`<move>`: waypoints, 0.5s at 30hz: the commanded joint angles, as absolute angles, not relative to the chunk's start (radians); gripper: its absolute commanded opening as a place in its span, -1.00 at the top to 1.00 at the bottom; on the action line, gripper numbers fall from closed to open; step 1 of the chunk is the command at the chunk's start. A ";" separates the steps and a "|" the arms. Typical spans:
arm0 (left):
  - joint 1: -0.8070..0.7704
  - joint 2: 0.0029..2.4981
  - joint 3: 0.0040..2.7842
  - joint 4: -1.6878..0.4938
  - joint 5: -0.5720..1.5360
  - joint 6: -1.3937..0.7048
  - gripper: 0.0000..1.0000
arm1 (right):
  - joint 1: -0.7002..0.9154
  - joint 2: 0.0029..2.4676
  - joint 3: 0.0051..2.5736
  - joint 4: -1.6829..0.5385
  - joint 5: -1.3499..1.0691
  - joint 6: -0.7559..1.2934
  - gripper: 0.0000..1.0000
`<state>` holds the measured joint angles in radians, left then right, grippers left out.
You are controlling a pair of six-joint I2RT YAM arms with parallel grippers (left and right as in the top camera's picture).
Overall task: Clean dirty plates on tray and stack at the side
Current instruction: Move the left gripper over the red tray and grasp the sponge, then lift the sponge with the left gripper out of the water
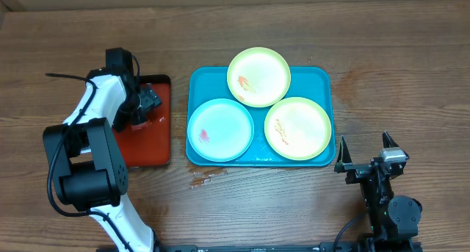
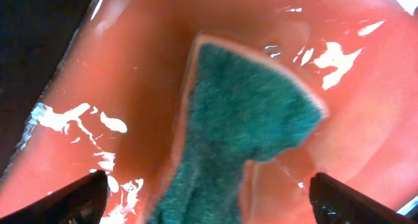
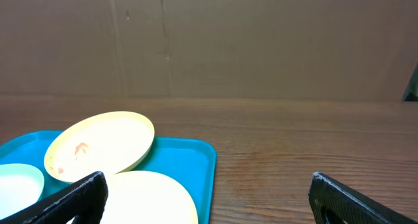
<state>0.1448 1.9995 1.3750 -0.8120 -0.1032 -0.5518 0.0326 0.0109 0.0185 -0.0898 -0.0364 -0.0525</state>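
The turquoise tray [image 1: 323, 79] lies mid-table and holds three plates. A yellow-green plate [image 1: 258, 76] with an orange smear sits at the back, a second yellow-green plate [image 1: 297, 128] at the front right, a pale blue plate [image 1: 220, 130] with a red smear at the front left. My left gripper [image 1: 149, 105] is open, low over the red tray [image 1: 150, 145], its fingers [image 2: 209, 201] either side of a green sponge [image 2: 248, 129]. My right gripper [image 1: 365, 158] is open and empty by the tray's front right corner; its view shows the tray [image 3: 189, 159] and two yellow plates [image 3: 98, 145].
The red tray with black rim sits left of the turquoise tray. Small reddish specks [image 1: 204, 180] lie on the wood in front of the turquoise tray. A brown cardboard wall [image 3: 261, 41] stands behind the table.
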 commanded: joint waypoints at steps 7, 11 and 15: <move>0.149 2.016 1.393 -0.815 -0.078 -0.542 -0.35 | 0.027 0.003 0.008 -0.084 -0.027 -0.053 -1.00; 0.149 2.019 1.369 -0.800 -0.079 -0.542 -0.61 | 0.027 0.003 0.009 -0.084 -0.027 -0.053 -1.00; 0.148 2.033 1.356 -0.806 -0.057 -0.543 -0.73 | 0.027 0.003 0.008 -0.084 -0.027 -0.053 -1.00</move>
